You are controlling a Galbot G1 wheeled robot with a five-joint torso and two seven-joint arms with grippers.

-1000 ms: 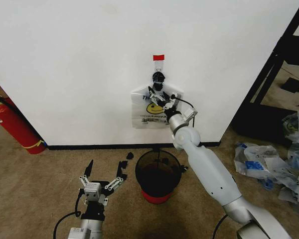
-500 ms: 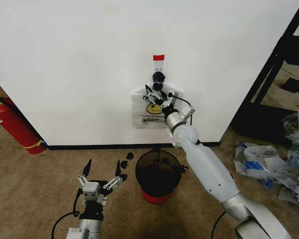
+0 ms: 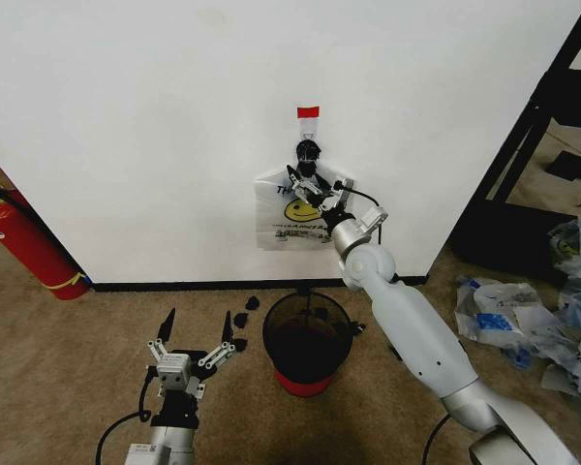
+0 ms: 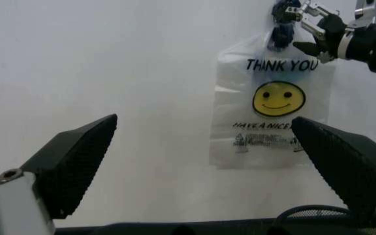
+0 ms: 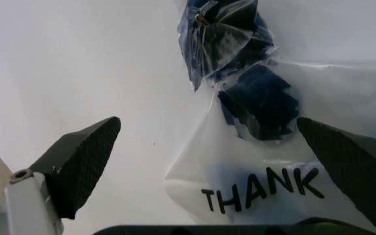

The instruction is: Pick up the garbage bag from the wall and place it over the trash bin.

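The garbage bag (image 3: 277, 221), whitish with a yellow smiley, hangs on the wall by its blue-taped handles (image 3: 308, 155). My right gripper (image 3: 313, 188) is open just in front of the bag's top, below the handles. In the right wrist view the handles (image 5: 230, 34) and the bag (image 5: 266, 166) lie between its spread fingers (image 5: 83, 161). The trash bin (image 3: 307, 339), black mesh with a red base, stands on the floor under the bag. My left gripper (image 3: 196, 335) is open and low, to the left of the bin. From its wrist view the bag (image 4: 271, 117) and the right gripper (image 4: 320, 30) show ahead.
A red fire extinguisher (image 3: 24, 242) leans at the left wall. A heap of white-and-blue bags (image 3: 533, 320) lies on the carpet at the right, beside a black frame (image 3: 533, 145). Small black bits (image 3: 247, 310) lie near the bin. Red tape (image 3: 308, 112) marks the hook.
My right gripper has risen a little towards the bag's top. The left gripper has risen slightly. The bag still hangs in place.
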